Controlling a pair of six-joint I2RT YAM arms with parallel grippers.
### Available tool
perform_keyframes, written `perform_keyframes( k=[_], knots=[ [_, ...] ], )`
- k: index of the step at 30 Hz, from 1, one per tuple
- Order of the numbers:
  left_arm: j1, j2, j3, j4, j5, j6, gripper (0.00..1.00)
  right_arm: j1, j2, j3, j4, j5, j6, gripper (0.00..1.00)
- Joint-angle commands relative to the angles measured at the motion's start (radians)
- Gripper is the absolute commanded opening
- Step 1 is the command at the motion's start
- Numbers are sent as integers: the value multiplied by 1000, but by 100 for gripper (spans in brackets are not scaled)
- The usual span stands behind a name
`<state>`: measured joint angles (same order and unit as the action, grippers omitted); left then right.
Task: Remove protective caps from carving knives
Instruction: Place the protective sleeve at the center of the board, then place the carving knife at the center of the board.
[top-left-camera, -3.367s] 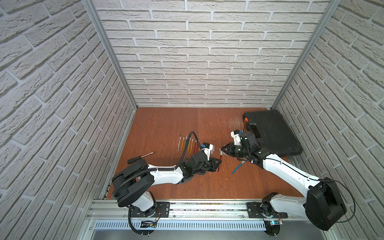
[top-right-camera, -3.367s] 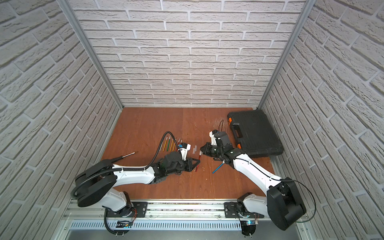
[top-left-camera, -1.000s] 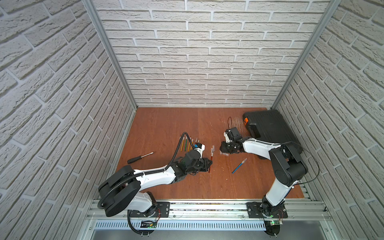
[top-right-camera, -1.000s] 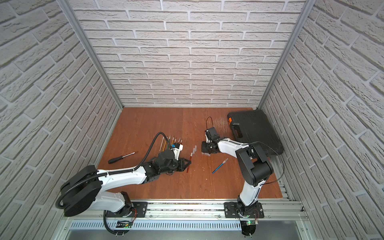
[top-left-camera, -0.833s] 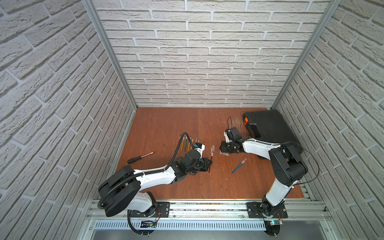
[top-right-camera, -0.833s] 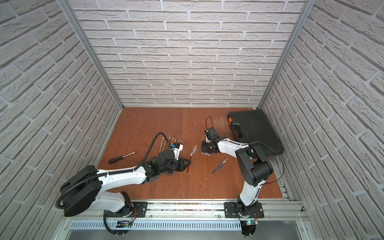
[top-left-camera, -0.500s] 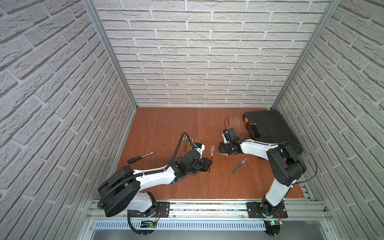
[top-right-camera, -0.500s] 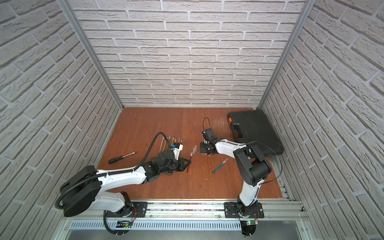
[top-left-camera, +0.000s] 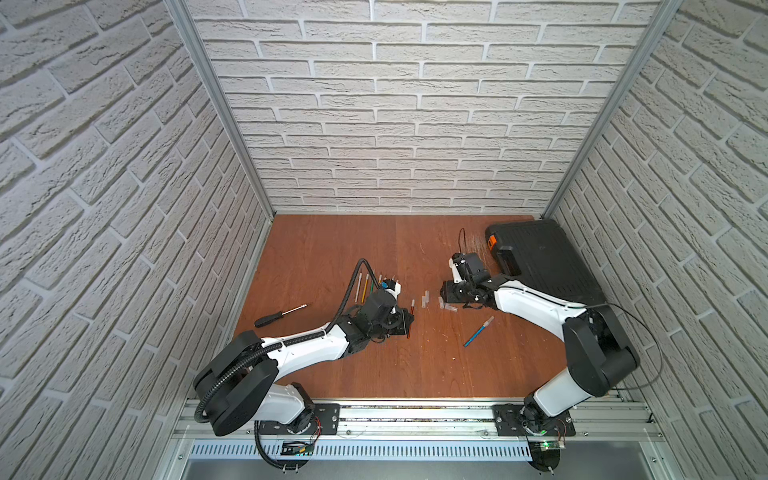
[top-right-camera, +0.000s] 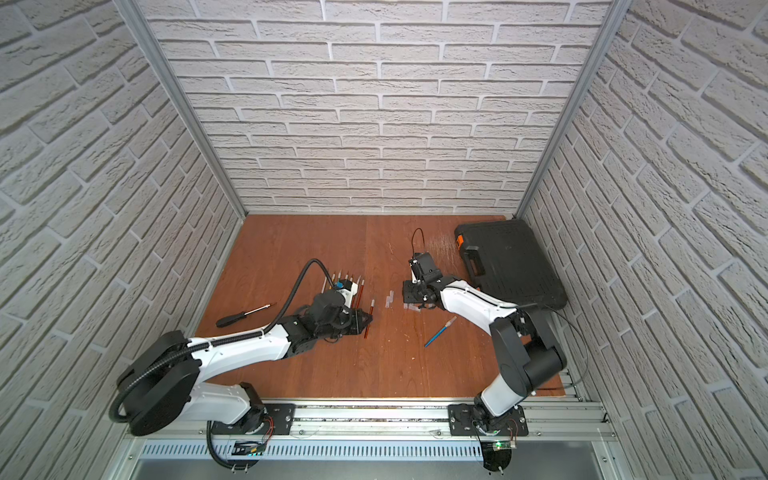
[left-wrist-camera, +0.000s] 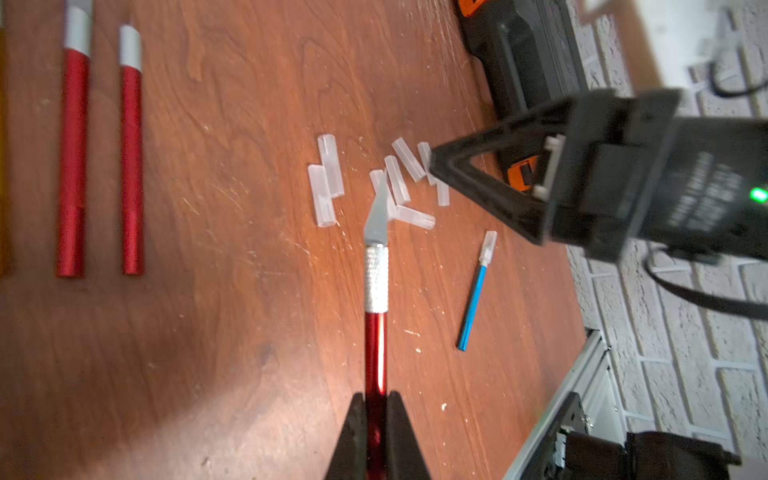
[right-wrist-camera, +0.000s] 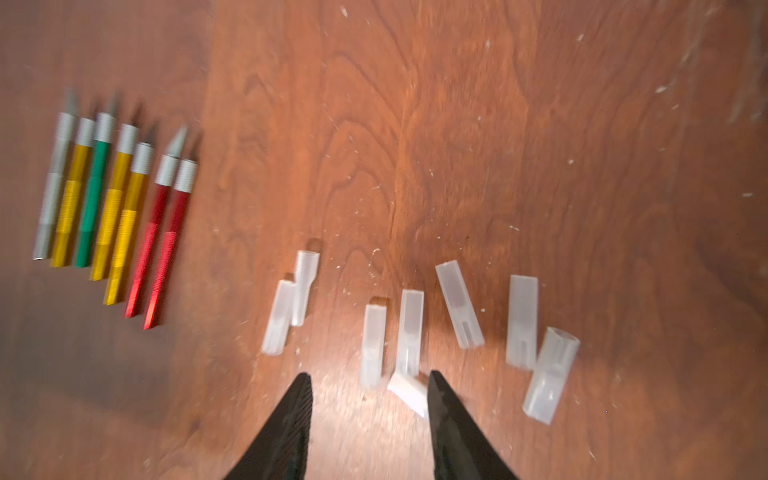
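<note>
Left end effector (left-wrist-camera: 376, 400) pinched red knife (left-wrist-camera: 376, 353), blade bare. Right end effector (right-wrist-camera: 369, 376) spread above loose caps (right-wrist-camera: 459, 303) on tabletop (right-wrist-camera: 457, 124). Blue knife (left-wrist-camera: 471, 307) lay apart, capped.

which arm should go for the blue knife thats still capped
Right, probably. The right gripper hangs with jaws open, gripping nothing, over the loose caps, and the blue knife lies nearer that arm. The left gripper is shut on the red knife, blade bare.
</note>
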<state>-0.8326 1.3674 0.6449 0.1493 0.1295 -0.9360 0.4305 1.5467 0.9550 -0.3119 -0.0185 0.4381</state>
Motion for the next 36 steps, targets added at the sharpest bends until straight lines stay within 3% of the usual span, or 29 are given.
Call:
perform_keyframes(
  k=[1, 11, 20, 36],
  knots=[
    [28, 41, 79, -105, -39, 90, 0, 10, -97, -45, -67, -12, -15, 47],
    [62, 219, 291, -336, -190, 219, 0, 12, -361, -108, -246, -56, -48, 56],
    [66, 392, 448, -413, -292, 277, 0, 16, -547, -167, -323, -112, -31, 65],
    [79, 576, 576, -442, -364, 301, 2, 18, -621, -247, -316, -116, 19, 72]
  ],
)
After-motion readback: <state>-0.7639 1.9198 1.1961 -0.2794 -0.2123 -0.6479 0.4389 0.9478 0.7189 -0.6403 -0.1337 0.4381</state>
